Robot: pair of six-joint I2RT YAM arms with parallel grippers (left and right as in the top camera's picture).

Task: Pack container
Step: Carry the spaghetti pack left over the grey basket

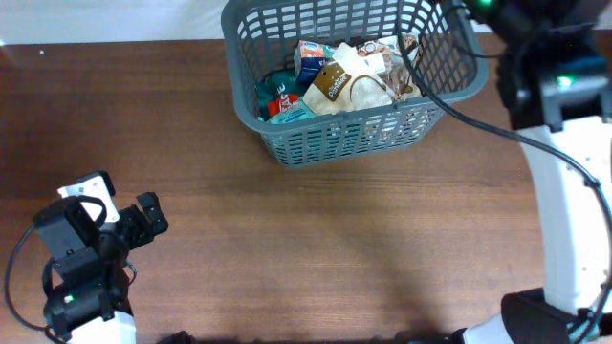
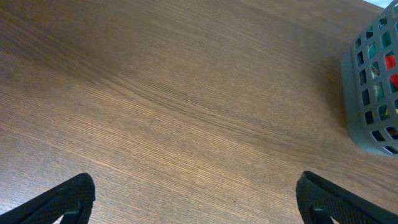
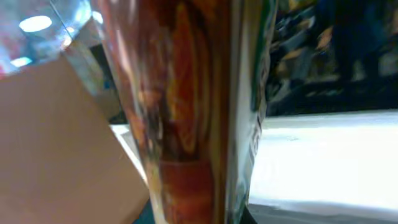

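Two arms logged, three views.

Overhead: left claw (image 1: pixel 148 218) hovers well above the bare table (image 1: pixel 335 248), jaws spread wide, nothing between them. The container (image 1: pixel 354 134) stands well apart from this claw, ahead of it and off to its right, at the far edge of the table. Inside the container: a brown paper packet (image 1: pixel 346 88) on top, an orange and blue carton (image 1: pixel 311 57) behind it, and a teal packet (image 1: pixel 287 105) on the side nearer the left claw. The right arm (image 1: pixel 564 162) reaches up to the container's far right corner. The right claw is out of view.

Left wrist: both fingers (image 2: pixel 68 199) show as dark tips at the bottom corners, released, with only wood grain between them. One rounded corner of the container is ahead of the claw, at its right, apart from it. Red and teal show through the slots.

Right wrist: view filled by a glossy packet (image 3: pixel 186 112), red and orange, blurred, upright directly in front of the claw. A brown surface (image 3: pixel 56 143) lies to its left. Dark fingertips show at the bottom edge, on both sides of the packet. The right claw is clenched almost fully. It pinches the packet.
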